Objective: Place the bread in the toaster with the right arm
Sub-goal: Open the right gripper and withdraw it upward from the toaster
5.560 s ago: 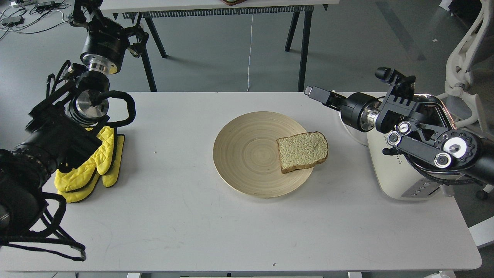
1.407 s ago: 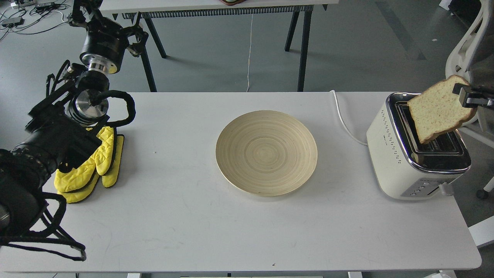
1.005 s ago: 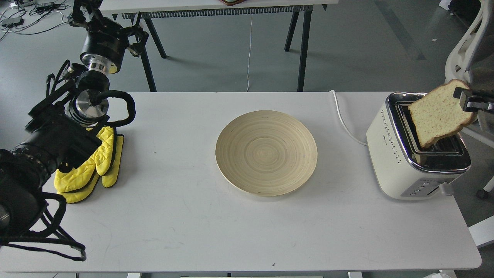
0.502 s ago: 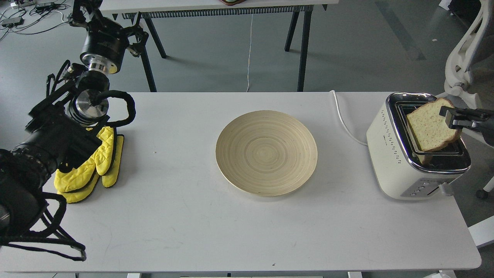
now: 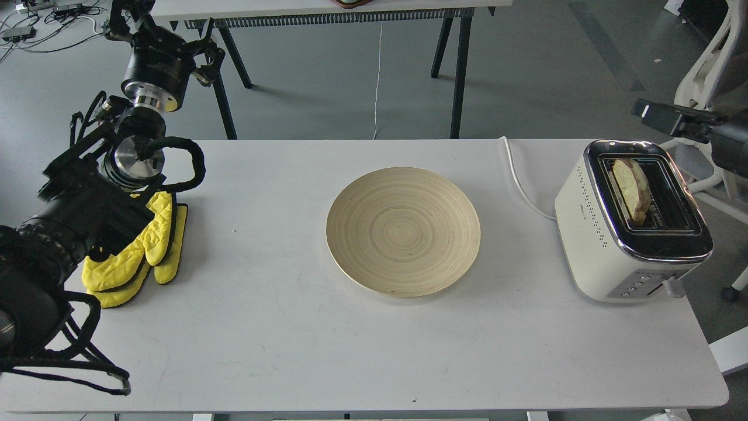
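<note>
Cream toaster [image 5: 608, 234] holds one bread [image 5: 631, 188] slice; right pincer [image 5: 650, 112] empty, opening unclear.

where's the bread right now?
Head view, far right: the bread stands on edge in the left slot of the toaster, top sticking out, right of the plate. The right end effector is clear of it.

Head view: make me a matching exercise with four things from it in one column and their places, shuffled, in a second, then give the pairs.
Things
1. bread
2. plate
3. yellow mitts
4. right gripper

Places
A. middle of the table
B. in the air beyond the toaster, holding nothing
C. standing in the toaster's left slot
D. at the table's left edge, beside the left arm

Pairs: 1-C, 2-A, 3-D, 4-B
</note>
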Robot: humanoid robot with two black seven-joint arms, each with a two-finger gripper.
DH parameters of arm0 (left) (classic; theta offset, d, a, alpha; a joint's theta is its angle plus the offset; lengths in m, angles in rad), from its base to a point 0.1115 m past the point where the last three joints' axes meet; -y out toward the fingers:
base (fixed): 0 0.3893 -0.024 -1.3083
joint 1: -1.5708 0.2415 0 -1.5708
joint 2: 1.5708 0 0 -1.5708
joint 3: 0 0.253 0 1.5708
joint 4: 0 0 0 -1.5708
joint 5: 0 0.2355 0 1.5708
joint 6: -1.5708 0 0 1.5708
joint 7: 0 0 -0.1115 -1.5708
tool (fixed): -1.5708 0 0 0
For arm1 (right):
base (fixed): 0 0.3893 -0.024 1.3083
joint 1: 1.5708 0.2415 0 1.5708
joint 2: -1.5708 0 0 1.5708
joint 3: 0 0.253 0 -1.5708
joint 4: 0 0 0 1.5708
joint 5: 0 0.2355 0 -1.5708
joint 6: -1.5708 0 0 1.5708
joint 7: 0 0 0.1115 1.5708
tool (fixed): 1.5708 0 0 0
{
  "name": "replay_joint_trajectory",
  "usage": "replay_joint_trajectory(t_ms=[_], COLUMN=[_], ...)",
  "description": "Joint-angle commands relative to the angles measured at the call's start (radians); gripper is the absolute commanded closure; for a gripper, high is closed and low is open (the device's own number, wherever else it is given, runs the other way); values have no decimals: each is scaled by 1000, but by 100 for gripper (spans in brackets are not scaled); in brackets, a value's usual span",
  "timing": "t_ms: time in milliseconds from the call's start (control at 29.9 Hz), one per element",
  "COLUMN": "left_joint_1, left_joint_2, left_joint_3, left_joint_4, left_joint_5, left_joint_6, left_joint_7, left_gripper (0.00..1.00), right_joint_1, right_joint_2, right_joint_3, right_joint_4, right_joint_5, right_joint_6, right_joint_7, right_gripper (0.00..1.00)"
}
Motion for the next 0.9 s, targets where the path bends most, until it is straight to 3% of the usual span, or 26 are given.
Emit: replay_joint_trajectory(t_ms=[0,167,469,603,871], left_joint_1=[0,0,0,0,0], left_joint_2=[0,0,0,0,2], left_joint_3=[0,0,0,0,0], left_joint_4=[0,0,0,0,0], left_joint_5=[0,0,0,0,0], left_joint_6=[0,0,0,0,0], left_joint_7=[0,0,0,0,0], left_gripper=[0,0,0,0,0], right_joint_1=[0,3,-6,-29,-125], right_joint_2=[69,196,448,544,716], right_joint_3=[127,250,382,446,629], right_joint_4=[-35,-124,-408,-541,-782], right_joint_5=[281,622,983,1131,1155], right_joint_6=[19,24,99,131,283], right_joint_7=[-1,8,132,144,138], right_gripper=[0,0,0,0,0])
